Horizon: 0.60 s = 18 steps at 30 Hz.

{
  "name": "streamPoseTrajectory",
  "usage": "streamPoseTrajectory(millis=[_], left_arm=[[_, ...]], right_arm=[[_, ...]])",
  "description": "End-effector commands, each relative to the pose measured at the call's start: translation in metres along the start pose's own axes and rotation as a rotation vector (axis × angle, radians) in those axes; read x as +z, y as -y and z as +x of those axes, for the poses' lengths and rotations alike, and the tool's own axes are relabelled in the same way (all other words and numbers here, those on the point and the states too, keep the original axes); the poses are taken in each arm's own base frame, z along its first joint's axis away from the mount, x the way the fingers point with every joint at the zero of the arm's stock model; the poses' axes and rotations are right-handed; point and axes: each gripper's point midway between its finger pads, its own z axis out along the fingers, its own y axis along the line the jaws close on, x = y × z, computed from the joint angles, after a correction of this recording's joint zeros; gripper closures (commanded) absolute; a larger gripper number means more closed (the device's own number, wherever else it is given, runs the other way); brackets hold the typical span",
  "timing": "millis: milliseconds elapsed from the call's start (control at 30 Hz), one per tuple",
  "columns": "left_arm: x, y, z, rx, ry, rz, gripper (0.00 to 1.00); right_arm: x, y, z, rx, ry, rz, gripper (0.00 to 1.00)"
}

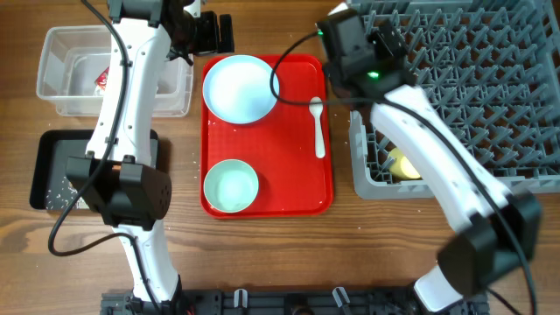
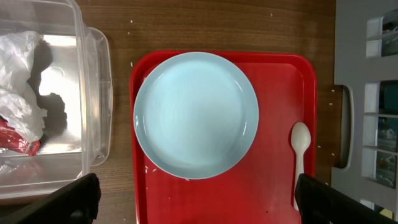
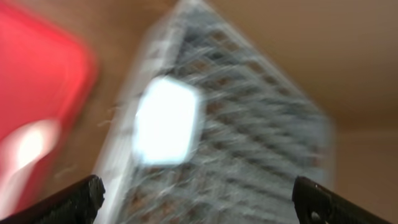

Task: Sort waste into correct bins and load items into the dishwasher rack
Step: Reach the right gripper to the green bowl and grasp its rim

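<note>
We look down on a wooden table (image 1: 262,254) where the left fingers (image 2: 71,200) hang spread wide and empty near the far edge, just off the red tray (image 1: 267,206) at the table's middle. On that tray a pale blue plate (image 2: 196,115) sits at the far end and a pale green bowl (image 1: 231,185) at the near end. A white plastic spoon (image 1: 318,127) lies along the tray's right side. In the far-left corner a clear tub (image 2: 96,93) holds a crumpled white tissue (image 2: 18,56) and a red-and-white wrapper (image 2: 15,142). At the left edge, a black tray (image 1: 44,166) carries a scatter of white rice (image 1: 61,198). The grey rack (image 1: 472,79) fills the far-right corner, with a yellow cup (image 1: 404,164) in its near-left corner, partly hidden by the right arm. The right fingers (image 3: 68,202) show in a blurred wrist view, set far apart with nothing between them, over the rack's edge.
</note>
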Motion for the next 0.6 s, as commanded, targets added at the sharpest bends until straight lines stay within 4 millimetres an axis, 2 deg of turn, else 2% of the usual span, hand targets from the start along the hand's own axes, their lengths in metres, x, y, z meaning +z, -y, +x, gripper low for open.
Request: streamPoseTrajectory(millis=[0, 33, 67, 100, 133, 267, 300, 400, 500, 567], left_arm=[[0.007, -0.003, 0.001, -0.010, -0.014, -0.009, 0.00], [0.007, -0.003, 0.001, -0.010, -0.014, -0.010, 0.00], [0.007, -0.003, 0.001, -0.010, -0.014, -0.009, 0.00], [0.007, -0.003, 0.001, -0.010, -0.014, -0.009, 0.00], [0.007, -0.003, 0.001, -0.010, -0.014, -0.009, 0.00], [0.007, -0.003, 0.001, -0.010, -0.014, -0.009, 0.00], [0.007, -0.003, 0.001, -0.010, -0.014, -0.009, 0.00], [0.007, -0.003, 0.001, -0.010, -0.014, -0.009, 0.00], [0.007, -0.003, 0.001, -0.010, -0.014, -0.010, 0.00], [0.007, -0.003, 0.001, -0.010, -0.014, -0.009, 0.00]], right_arm=[[-0.053, -0.090, -0.012, 0.062, 0.116, -0.627, 0.00], [-0.081, -0.121, -0.015, 0.063, 0.147, -0.865, 0.00], [-0.096, -0.138, -0.015, 0.069, 0.160, -1.008, 0.00], [-0.110, -0.155, -0.014, 0.093, 0.153, -1.137, 0.00], [-0.112, -0.164, -0.011, 0.114, 0.131, -1.187, 0.00], [-0.098, -0.206, 0.022, 0.200, -0.057, -1.216, 0.00], [-0.095, -0.226, 0.036, 0.249, -0.128, -1.229, 0.01], [-0.096, -0.257, 0.053, 0.350, -0.234, -1.237, 0.04], [-0.092, -0.279, 0.066, 0.419, -0.309, -1.162, 0.07], [-0.094, -0.287, 0.069, 0.415, -0.316, -1.117, 0.07]])
